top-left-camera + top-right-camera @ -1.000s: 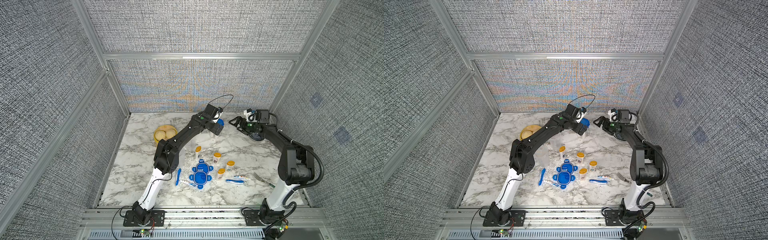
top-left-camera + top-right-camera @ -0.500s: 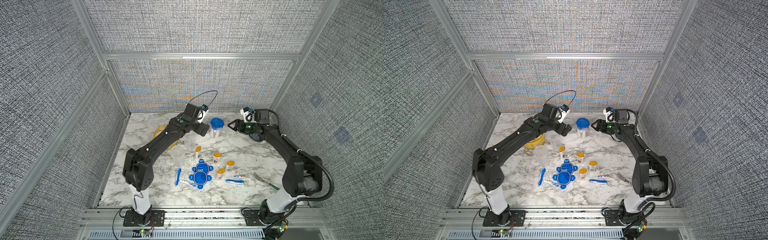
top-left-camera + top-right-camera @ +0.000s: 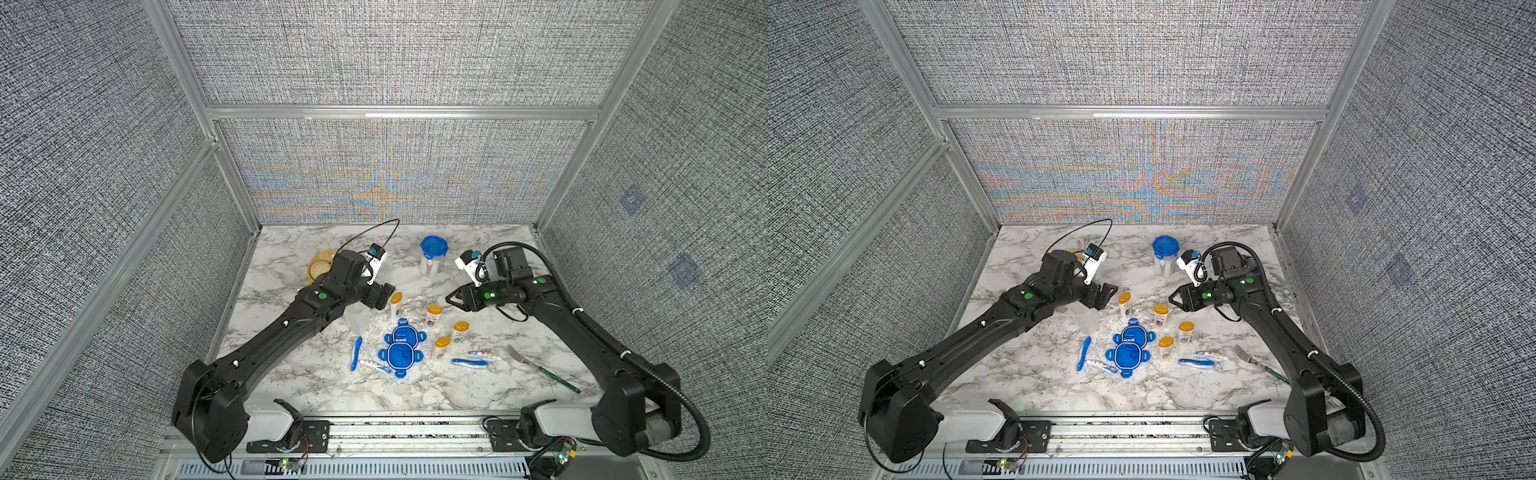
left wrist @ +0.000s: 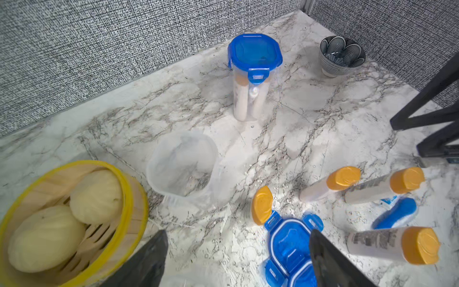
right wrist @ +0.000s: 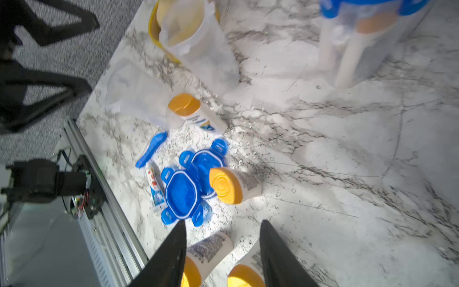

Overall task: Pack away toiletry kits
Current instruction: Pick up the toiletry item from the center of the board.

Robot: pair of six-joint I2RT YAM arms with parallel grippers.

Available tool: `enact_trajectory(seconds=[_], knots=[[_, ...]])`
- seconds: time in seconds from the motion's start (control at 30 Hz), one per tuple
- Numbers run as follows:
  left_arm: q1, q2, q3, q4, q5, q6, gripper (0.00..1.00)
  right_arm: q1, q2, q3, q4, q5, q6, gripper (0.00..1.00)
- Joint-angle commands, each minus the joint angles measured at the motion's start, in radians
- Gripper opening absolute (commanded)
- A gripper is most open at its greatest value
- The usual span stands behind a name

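Note:
A clear tub (image 3: 433, 255) with its blue clip lid on stands at the back, white bottles inside; the left wrist view shows the same tub (image 4: 253, 74). An open clear tub (image 3: 356, 318) stands beside my left gripper (image 3: 384, 297), which hangs open and holds nothing. A second open tub (image 4: 182, 164) is farther back. Several white bottles with orange caps (image 3: 433, 316) stand mid-table around two loose blue lids (image 3: 401, 347). Blue toothbrushes (image 3: 355, 353) (image 3: 471, 362) and toothpaste tubes (image 3: 376, 365) (image 3: 482, 355) lie near the front. My right gripper (image 3: 451, 298) is open and empty above two bottles (image 5: 211, 248).
A yellow bamboo steamer with buns (image 3: 320, 266) sits at the back left, close to the left wrist. A dark patterned bowl (image 4: 341, 56) stands in the back right corner. A fork (image 3: 540, 365) lies at the front right.
Both grippers have drawn away from the lidded tub at the back and come forward over the middle. The tub now stands alone. The right jaws have narrowed.

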Motion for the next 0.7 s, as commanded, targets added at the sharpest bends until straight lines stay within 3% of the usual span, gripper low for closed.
enact_trajectory(seconds=[0.0,0.27,0.43,0.67], knots=[[0.004,-0.036,-0.03,0.017,-0.033,-0.069,0.88,0.023,0.001,-0.002,-0.033,0.024,-0.157,0.47],[0.005,-0.035,-0.047,-0.064,-0.089,-0.109,0.88,0.085,0.126,0.103,-0.118,0.076,-0.303,0.48],[0.008,-0.072,-0.11,0.003,-0.047,-0.118,0.88,0.125,0.173,0.127,-0.143,0.138,-0.362,0.57],[0.01,-0.126,-0.206,0.135,0.075,-0.091,0.88,0.158,0.246,0.172,-0.169,0.211,-0.395,0.57]])
